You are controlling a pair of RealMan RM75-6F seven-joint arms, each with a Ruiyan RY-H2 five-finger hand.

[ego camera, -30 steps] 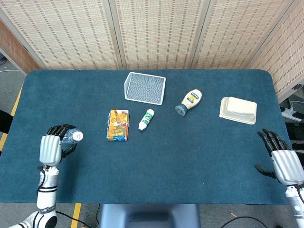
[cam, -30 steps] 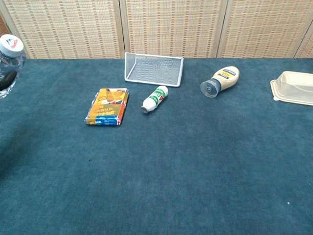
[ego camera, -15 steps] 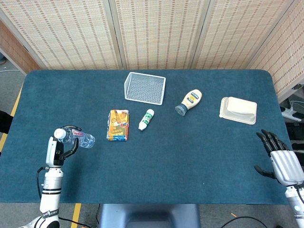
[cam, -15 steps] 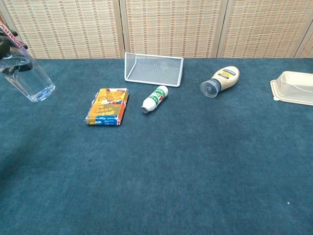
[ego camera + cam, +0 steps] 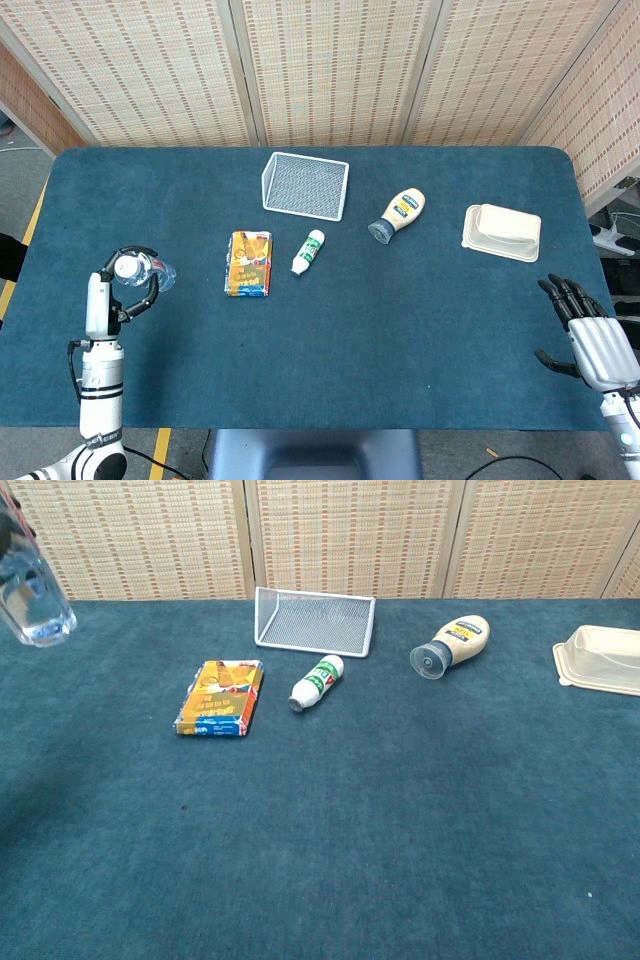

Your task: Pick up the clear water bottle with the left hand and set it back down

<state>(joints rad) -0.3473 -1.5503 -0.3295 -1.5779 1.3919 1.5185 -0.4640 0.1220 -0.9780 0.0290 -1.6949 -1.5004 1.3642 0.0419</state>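
Observation:
My left hand (image 5: 108,297) grips the clear water bottle (image 5: 138,270) near the table's left edge, its white cap facing up toward the head camera. In the chest view only the bottle's (image 5: 30,600) clear lower body shows at the far left, lifted above the blue cloth and nearly upright; the hand itself is cut off there. My right hand (image 5: 592,335) hovers at the right front corner of the table, fingers spread, holding nothing.
On the blue table (image 5: 330,350) lie a snack packet (image 5: 249,263), a small white and green bottle (image 5: 308,251), a wire basket (image 5: 305,184), a mayonnaise bottle (image 5: 398,215) and a white lidded container (image 5: 501,231).
The bottle tipped sideways half a second ago and now stands closer to upright, higher in my left hand. The right hand has stayed put.

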